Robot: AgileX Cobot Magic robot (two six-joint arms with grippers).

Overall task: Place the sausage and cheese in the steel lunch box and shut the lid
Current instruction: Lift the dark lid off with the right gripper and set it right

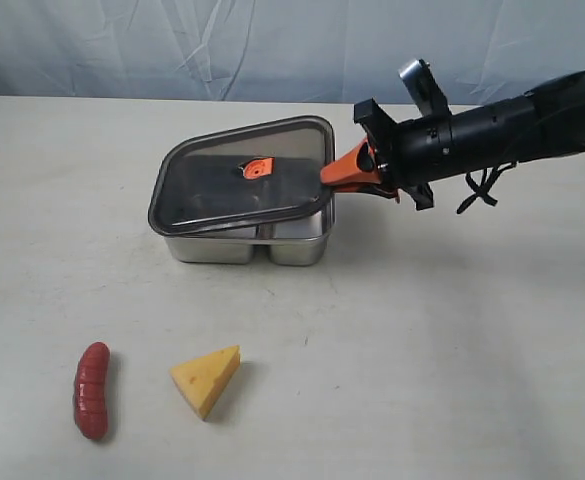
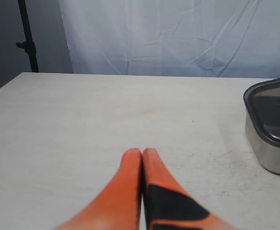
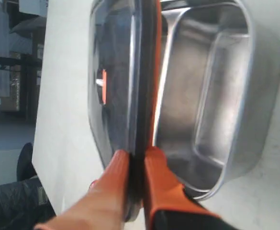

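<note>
The steel lunch box point(image 1: 294, 244) stands mid-table with its dark lid point(image 1: 212, 190) on top, tilted up at the right edge. My right gripper point(image 1: 334, 174) is shut on that right rim of the lid; in the right wrist view the lid's edge point(image 3: 142, 96) runs between the orange fingers point(image 3: 163, 177), with the box's open compartment point(image 3: 211, 96) beside it. The red sausage point(image 1: 92, 389) and the yellow cheese point(image 1: 207, 379) lie on the table in front. My left gripper point(image 2: 142, 152) is shut on nothing, hovering over bare table, with the lunch box point(image 2: 270, 125) off to one side.
A white cloth backdrop point(image 1: 222, 40) hangs behind the table. A dark stand pole point(image 2: 27, 36) rises past the table's far corner in the left wrist view. The right arm point(image 1: 502, 130) reaches in over the table's right side.
</note>
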